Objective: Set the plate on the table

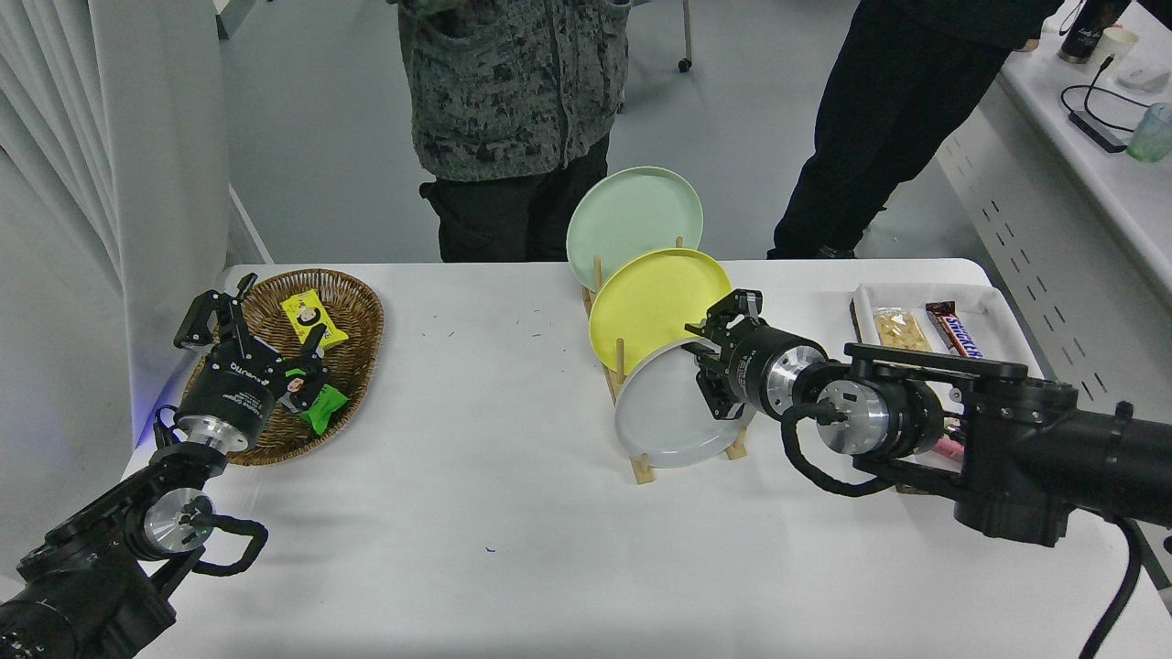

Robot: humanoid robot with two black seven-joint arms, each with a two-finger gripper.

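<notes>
The light-grey plate [661, 416] stands on edge in the front slot of a wooden rack [641, 471] on the white table [476, 513]. Behind it in the rack stand a yellow plate [650, 297] and a pale green plate [632, 215]. My right gripper [710, 362] is at the grey plate's upper right rim. It is nearly closed, with one finger behind the rim and one in front of it. My left gripper [252, 329] is parked open over the basket at the lower left.
A wicker basket [352, 325] with snack packets sits at the left. A white tray [993, 307] with snack bars sits at the right, behind my right arm. Two people stand at the far edge. A side counter [1099, 174] with cables and cups is at the upper right.
</notes>
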